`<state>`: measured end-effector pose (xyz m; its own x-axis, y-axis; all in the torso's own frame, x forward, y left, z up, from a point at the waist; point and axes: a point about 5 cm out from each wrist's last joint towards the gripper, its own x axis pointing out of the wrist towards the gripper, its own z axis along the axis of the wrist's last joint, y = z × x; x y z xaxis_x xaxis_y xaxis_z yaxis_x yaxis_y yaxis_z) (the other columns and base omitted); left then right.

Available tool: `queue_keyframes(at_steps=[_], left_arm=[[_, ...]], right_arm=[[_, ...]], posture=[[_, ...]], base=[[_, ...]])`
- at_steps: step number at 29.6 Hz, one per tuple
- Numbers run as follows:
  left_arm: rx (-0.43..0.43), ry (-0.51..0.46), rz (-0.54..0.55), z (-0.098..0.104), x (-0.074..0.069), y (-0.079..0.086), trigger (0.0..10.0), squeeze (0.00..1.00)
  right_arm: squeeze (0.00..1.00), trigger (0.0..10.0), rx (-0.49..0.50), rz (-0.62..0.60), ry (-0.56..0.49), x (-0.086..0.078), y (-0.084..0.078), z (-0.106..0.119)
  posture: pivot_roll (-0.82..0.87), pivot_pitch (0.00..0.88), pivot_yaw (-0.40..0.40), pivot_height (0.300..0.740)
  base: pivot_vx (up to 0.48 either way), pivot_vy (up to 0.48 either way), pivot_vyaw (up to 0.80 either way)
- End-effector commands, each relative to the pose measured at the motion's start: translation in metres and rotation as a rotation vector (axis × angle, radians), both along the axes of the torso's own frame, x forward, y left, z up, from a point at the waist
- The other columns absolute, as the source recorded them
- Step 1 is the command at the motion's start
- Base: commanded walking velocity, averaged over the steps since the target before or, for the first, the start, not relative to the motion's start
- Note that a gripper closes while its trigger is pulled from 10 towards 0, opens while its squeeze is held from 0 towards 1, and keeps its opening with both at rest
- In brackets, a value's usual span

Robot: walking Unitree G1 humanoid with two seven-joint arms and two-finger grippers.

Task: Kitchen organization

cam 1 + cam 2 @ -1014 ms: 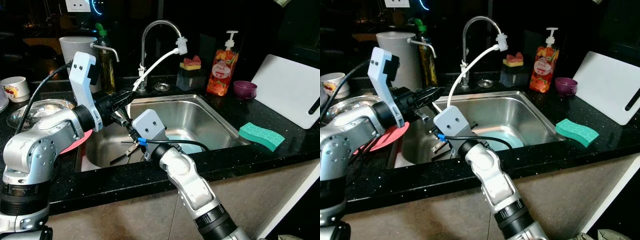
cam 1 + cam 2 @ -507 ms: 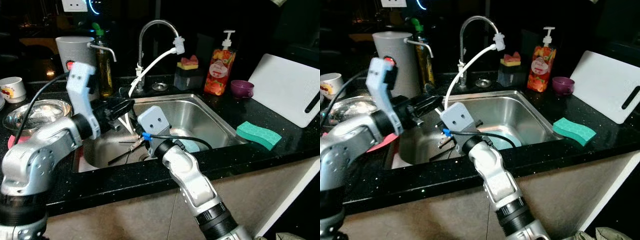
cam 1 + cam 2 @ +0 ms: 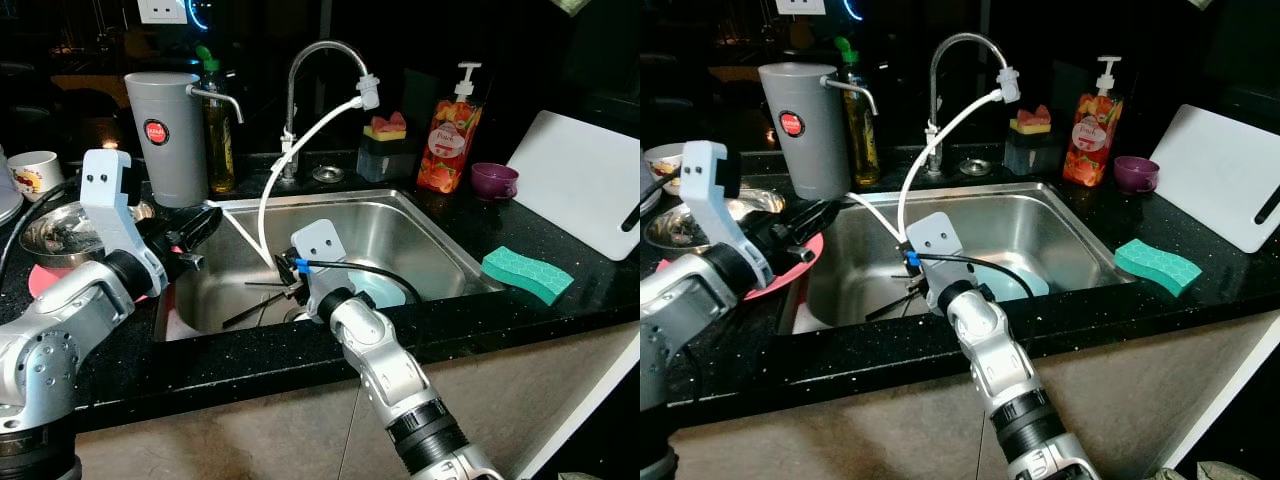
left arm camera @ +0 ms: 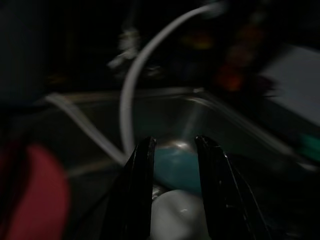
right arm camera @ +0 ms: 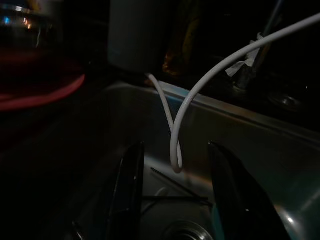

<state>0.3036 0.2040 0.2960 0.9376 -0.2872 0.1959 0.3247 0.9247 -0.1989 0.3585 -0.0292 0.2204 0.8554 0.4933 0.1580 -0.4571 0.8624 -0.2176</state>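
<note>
— Looking into the sink (image 3: 440, 262), what is there to tidy?

— A pale blue plate (image 3: 385, 290) lies flat on the basin floor, with thin dark utensils (image 3: 255, 305) beside the drain. The right gripper (image 5: 172, 192) hangs low over that spot, fingers parted with nothing between them. The left gripper (image 3: 200, 228) sits at the sink's left rim just beside a pink plate (image 3: 790, 265) on the counter, its fingers a little apart and also empty.

— How would the blue plate handle?

— I judge it stiff, probably smooth and slick if wet, and it may chip on steel. Lying flat, it offers only the rim, so a finger must slip under the edge. The utensils look light and thin, hard to pinch off a flat floor.

— Do the views differ?

— The head views give the layout: faucet (image 3: 320, 60), white hose (image 3: 300, 150) looping down, grey canister (image 3: 165, 135), green sponge (image 3: 528, 275). The right wrist view shows the hose loop dangling between its fingers, above the utensils. The left wrist view, blurred, shows the blue plate beyond its fingertips.
</note>
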Motion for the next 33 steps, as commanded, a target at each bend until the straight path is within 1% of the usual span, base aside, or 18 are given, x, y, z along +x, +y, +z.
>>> queue_keyframes(at_steps=[1, 2, 3, 5, 6, 8, 9, 10, 11, 12, 13, 14, 16, 21, 22, 26, 30, 33], left_arm=[[0.009, 0.06, 0.129, -0.006, 0.005, 0.012, 10.0, 0.0], [0.021, 0.076, 0.178, -0.008, 0.006, 0.016, 10.0, 0.0], [0.053, 0.12, 0.246, -0.011, 0.008, 0.021, 10.0, 0.0], [0.114, 0.173, 0.335, -0.015, 0.009, 0.028, 10.0, 0.0], [0.114, 0.173, 0.335, -0.015, 0.009, 0.028, 10.0, 0.0], [0.183, 0.249, 0.442, -0.021, 0.008, 0.04, 10.0, 0.0], [0.183, 0.249, 0.442, -0.021, 0.008, 0.04, 10.0, 0.0], [0.187, 0.29, 0.489, -0.025, 0.007, 0.045, 10.0, 0.0], [0.187, 0.29, 0.489, -0.025, 0.007, 0.045, 10.0, 0.0], [0.173, 0.328, 0.52, -0.028, 0.005, 0.05, 10.0, 0.0], [0.173, 0.328, 0.52, -0.028, 0.005, 0.05, 10.0, 0.0], [0.115, 0.386, 0.534, -0.034, 0.0, 0.051, 10.0, 0.0], [0.099, 0.399, 0.537, -0.035, -0.002, 0.051, 10.0, 0.0], [0.039, 0.455, 0.63, -0.04, -0.005, 0.06, 10.0, 0.0], [0.009, 0.474, 0.637, -0.042, -0.004, 0.062, 10.0, 0.0], [-0.035, 0.498, 0.625, -0.043, -0.001, 0.063, 10.0, 0.0], [-0.028, 0.503, 0.622, -0.04, 0.001, 0.064, 10.0, 0.0], [-0.019, 0.516, 0.611, -0.043, 0.003, 0.064, 10.0, 0.0]], right_arm=[[0.0, 10.0, 0.035, -0.005, 0.014, 0.001, -0.002, 0.002], [0.0, 10.0, 0.041, -0.009, 0.012, 0.001, -0.003, 0.003], [0.0, 10.0, 0.049, -0.014, 0.008, 0.001, -0.004, 0.004], [0.0, 10.0, 0.062, -0.017, 0.002, 0.0, -0.005, 0.006], [0.0, 10.0, 0.062, -0.017, 0.002, 0.0, -0.005, 0.006], [0.0, 10.0, 0.073, -0.018, -0.007, 0.0, -0.007, 0.009], [0.0, 10.0, 0.073, -0.018, -0.007, 0.0, -0.007, 0.009], [0.0, 10.0, 0.077, -0.019, -0.012, -0.001, -0.008, 0.01], [0.0, 10.0, 0.077, -0.019, -0.012, -0.001, -0.008, 0.01], [0.0, 10.0, 0.081, -0.021, -0.017, -0.001, -0.009, 0.012], [0.0, 10.0, 0.081, -0.021, -0.017, -0.001, -0.009, 0.012], [0.0, 10.0, 0.094, -0.028, -0.03, -0.002, -0.012, 0.016], [0.0, 10.0, 0.099, -0.029, -0.036, -0.002, -0.013, 0.018], [0.0, 10.0, 0.104, -0.019, -0.051, -0.002, -0.012, 0.022], [0.0, 10.0, 0.105, -0.014, -0.055, -0.003, -0.011, 0.023], [0.0, 10.0, 0.109, -0.007, -0.065, -0.004, -0.009, 0.025], [0.0, 10.0, 0.111, -0.009, -0.073, -0.005, -0.01, 0.028], [0.0, 10.0, 0.113, -0.014, -0.074, -0.005, -0.012, 0.028]], posture=[[0.19, 0.085, -0.047, 0.74], [0.19, 0.085, -0.047, 0.74], [0.2, 0.087, -0.047, 0.74], [0.2, 0.089, -0.046, 0.74], [0.2, 0.089, -0.046, 0.74], [0.2, 0.091, -0.041, 0.74], [0.2, 0.091, -0.041, 0.74], [0.2, 0.093, -0.039, 0.74], [0.2, 0.093, -0.039, 0.74], [0.2, 0.093, -0.039, 0.74], [0.2, 0.093, -0.039, 0.74], [0.2, 0.098, -0.037, 0.74], [0.2, 0.098, -0.037, 0.74], [0.21, 0.099, -0.043, 0.74], [0.21, 0.098, -0.045, 0.74], [0.21, 0.096, -0.045, 0.74], [0.21, 0.096, -0.045, 0.74], [0.2, 0.093, -0.039, 0.74]], base=[[0.0, 0.0, 0.0], [0.0, 0.0, 0.0], [0.0, 0.0, 0.0], [0.0, 0.0, 0.0], [0.0, 0.0, 0.0], [0.0, 0.0, 0.0], [0.0, 0.0, 0.0], [0.0, 0.0, 0.0], [0.0, 0.0, 0.0], [0.0, 0.0, 0.0], [0.0, 0.0, 0.0], [0.0, 0.0, 0.0], [0.0, 0.0, 0.0], [0.0, 0.0, 0.0], [0.0, 0.0, 0.0], [0.0, 0.0, 0.0], [0.0, 0.0, 0.0], [0.0, 0.0, 0.0]])
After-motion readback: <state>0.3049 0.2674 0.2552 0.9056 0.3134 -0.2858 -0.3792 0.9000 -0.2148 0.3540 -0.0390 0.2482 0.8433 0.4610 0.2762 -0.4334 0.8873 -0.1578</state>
